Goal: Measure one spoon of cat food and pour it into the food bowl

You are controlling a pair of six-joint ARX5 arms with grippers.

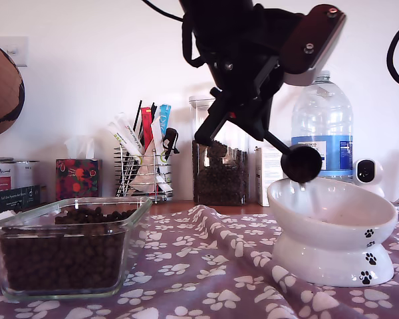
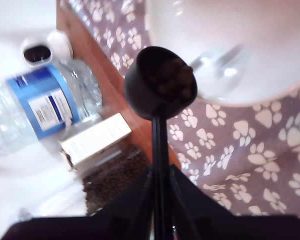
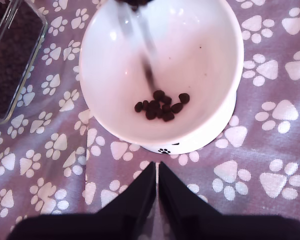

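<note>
Here my first gripper [image 2: 160, 200] pinches the spoon [image 2: 161, 82] by its handle, cup loaded with cat food [image 2: 167, 75] at the food bowl [image 1: 332, 212] rim; a hasty tip there could scatter pellets onto the cloth. My second gripper [image 3: 157, 192], pressed together and empty, hangs above; only its view shows pellets [image 3: 162, 105] already inside

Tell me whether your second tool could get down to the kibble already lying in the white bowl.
Probably yes: my second tool hangs empty just above the food bowl, nothing between it and the cat food. The spoon sits over the far rim.
</note>
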